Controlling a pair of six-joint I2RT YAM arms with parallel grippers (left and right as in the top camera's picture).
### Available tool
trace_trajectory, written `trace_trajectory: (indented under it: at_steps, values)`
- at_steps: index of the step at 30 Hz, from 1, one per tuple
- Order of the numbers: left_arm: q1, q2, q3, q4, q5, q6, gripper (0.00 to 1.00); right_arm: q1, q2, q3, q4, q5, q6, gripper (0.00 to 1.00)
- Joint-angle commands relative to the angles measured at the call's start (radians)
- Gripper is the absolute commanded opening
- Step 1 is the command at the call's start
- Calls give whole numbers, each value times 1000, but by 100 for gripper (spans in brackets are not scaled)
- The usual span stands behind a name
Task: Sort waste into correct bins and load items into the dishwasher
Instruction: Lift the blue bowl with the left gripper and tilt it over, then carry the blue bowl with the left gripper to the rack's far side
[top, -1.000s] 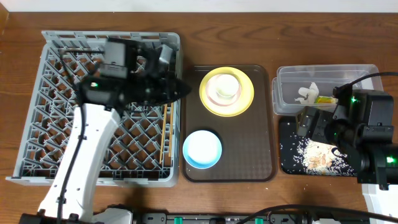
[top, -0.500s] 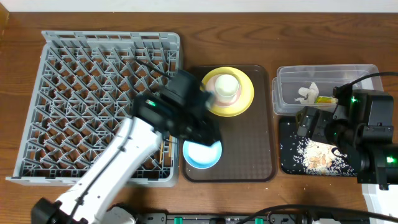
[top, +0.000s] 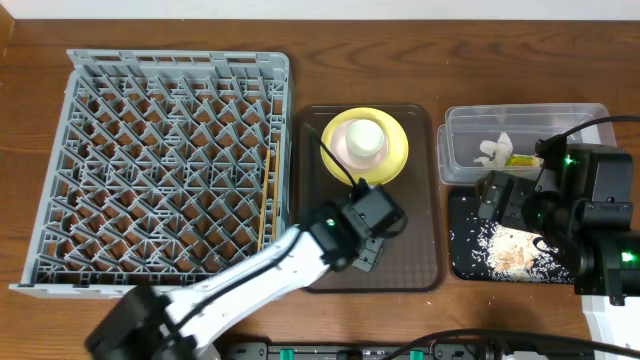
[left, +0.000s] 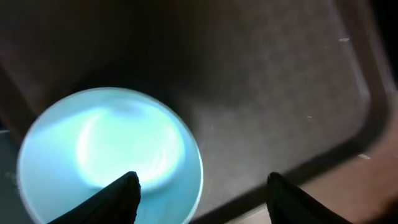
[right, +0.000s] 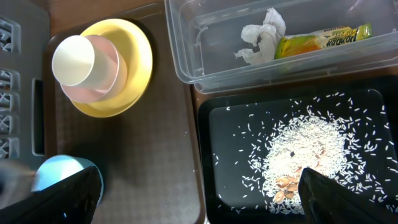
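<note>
My left gripper (left: 202, 193) hangs open low over the light blue bowl (left: 106, 149). One finger (left: 121, 199) is above the bowl's inside, the other (left: 292, 199) outside its rim above the brown tray. In the overhead view the left gripper (top: 365, 243) hides the bowl. The chopsticks (top: 265, 200) lie in the grey dishwasher rack (top: 180, 58). A cream cup (top: 366, 138) stands on the yellow plate (top: 385, 165). The tissue (right: 261, 37) and the wrapper (right: 320, 38) lie in the clear tub (right: 186, 56). Rice crumbs (right: 305, 149) cover the black tray (right: 230, 186). My right gripper (right: 205, 199) is open and holds nothing.
The brown serving tray (top: 410, 230) sits between the rack and the bins, holding the plate and bowl. The right arm (top: 590, 220) hovers over the black tray (top: 465, 262) at the table's right. The clear tub (top: 580, 112) stands just behind it.
My left arm has swung from the rack's back right corner down to the brown tray, over the blue bowl, and its jaws have opened. The right arm has not moved.
</note>
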Motion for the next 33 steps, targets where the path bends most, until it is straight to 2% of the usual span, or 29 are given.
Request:
trace_trajectory:
  at_steps: [1,6,11,14,18,23,33]
  values:
    - [-7,61,-10,23,-90,-26,66,1,-1,-1,-2,9,9,99]
    - [-7,156,-10,37,-135,-27,63,1,-1,-1,-2,9,9,99]
    - [-7,230,-10,42,-130,-27,40,1,-1,-1,-2,9,9,99]
    - [-7,240,-10,39,-129,-27,32,1,-1,-1,-2,9,9,99]
    - [-7,237,-5,38,-129,-27,8,1,-1,-1,-2,9,9,99]
    - [-7,193,47,-6,-112,-26,8,1,-1,-1,-2,9,9,99]
    - [29,-69,180,-18,35,-15,8,1,-1,-1,-2,9,9,99]
